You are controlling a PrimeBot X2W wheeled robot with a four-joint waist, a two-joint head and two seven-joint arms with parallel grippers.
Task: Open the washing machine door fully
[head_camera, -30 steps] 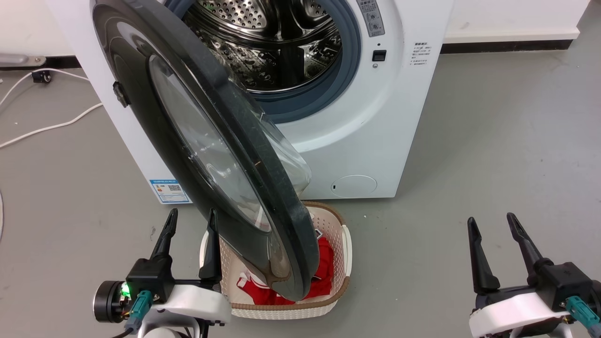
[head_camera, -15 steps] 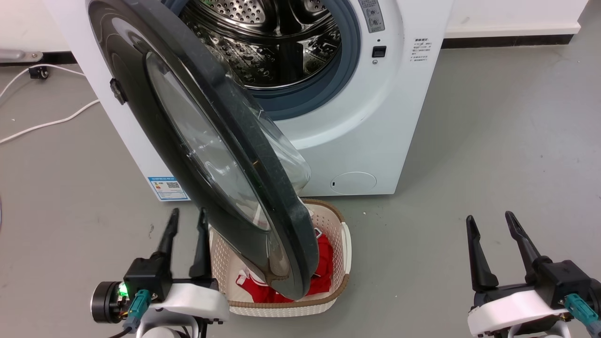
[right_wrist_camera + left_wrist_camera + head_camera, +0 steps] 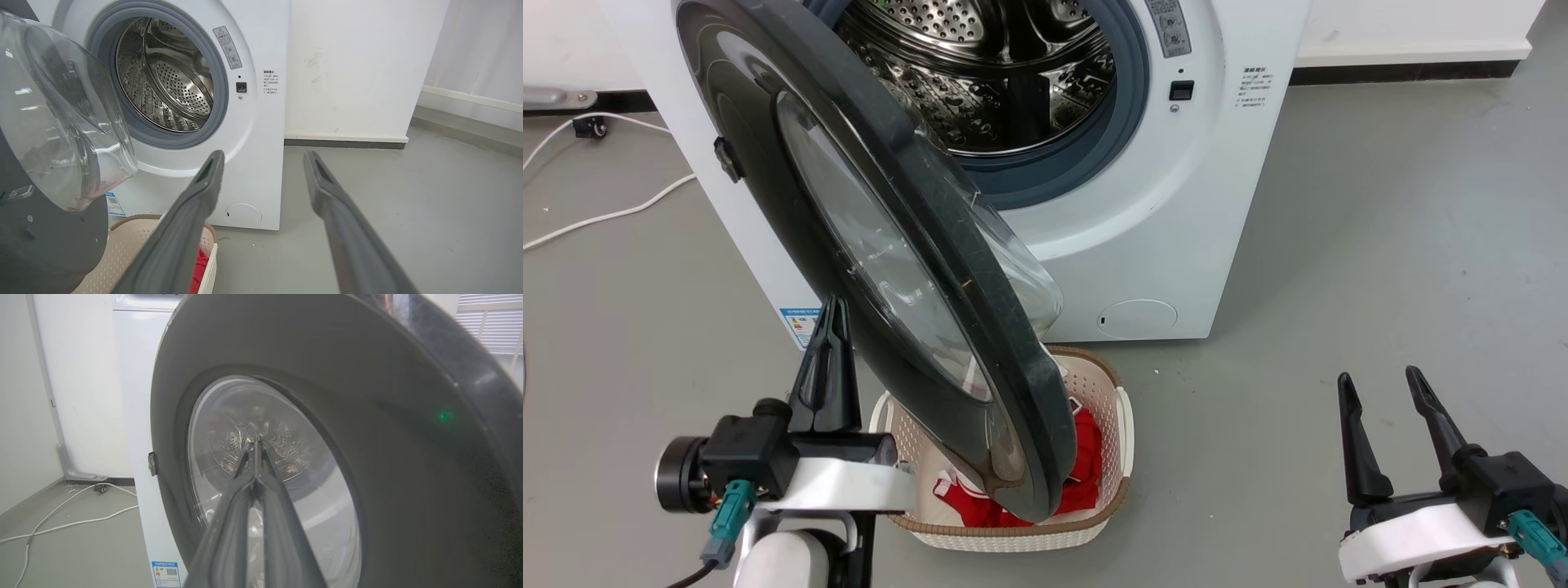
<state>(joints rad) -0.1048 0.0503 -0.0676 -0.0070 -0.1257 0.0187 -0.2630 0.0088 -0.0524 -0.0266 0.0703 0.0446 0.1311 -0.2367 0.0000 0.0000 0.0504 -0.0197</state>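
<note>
The washing machine door stands about half open. It is hinged at the 9 o'clock side of the washing machine and hangs over the laundry basket at 6 o'clock. Our left gripper sits at 8 o'clock by the door's outer face, jaws pressed together and empty; we judge this makes one slim probe for nudging. Contact we cannot tell. Our right gripper waits at 4 o'clock, jaws wide, clear of the swing.

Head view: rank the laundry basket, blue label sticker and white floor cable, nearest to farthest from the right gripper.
1. Laundry basket, on the floor left of the right gripper.
2. Blue label sticker, low on the washing machine.
3. White cable, far left floor.
</note>
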